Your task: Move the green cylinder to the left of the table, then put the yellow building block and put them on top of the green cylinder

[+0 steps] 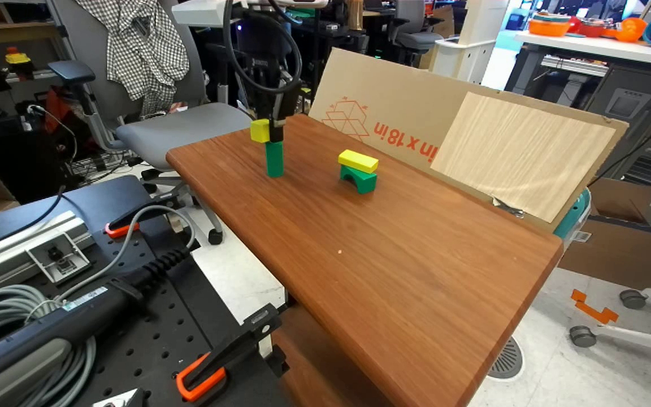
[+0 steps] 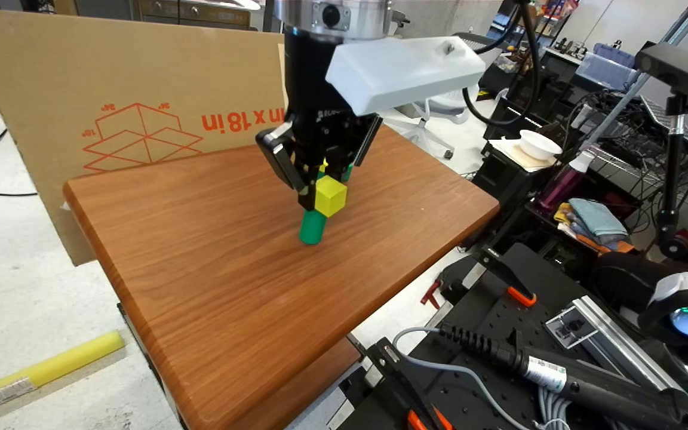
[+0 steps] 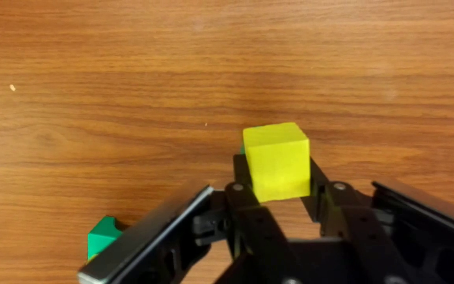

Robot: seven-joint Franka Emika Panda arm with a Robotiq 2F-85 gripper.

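Note:
The green cylinder [image 1: 274, 160] stands upright on the reddish-brown table [image 1: 393, 254], towards the table's far left end in this exterior view. It also shows in an exterior view [image 2: 312, 229]; in the wrist view only a green sliver [image 3: 242, 150] shows behind the block. My gripper [image 1: 275, 131] is shut on the yellow building block [image 3: 279, 169], with a finger on each side. The yellow block is at the height of the cylinder's top and looks offset sideways from it in both exterior views [image 1: 259, 130] [image 2: 331, 196]. I cannot tell whether they touch.
A flatter yellow block [image 1: 358, 161] lies on a green arch block [image 1: 361, 179] on the table; the arch also shows in the wrist view [image 3: 103, 236]. A cardboard sheet [image 1: 399, 96] stands along one table edge. A chair [image 1: 184, 133] is beside the table.

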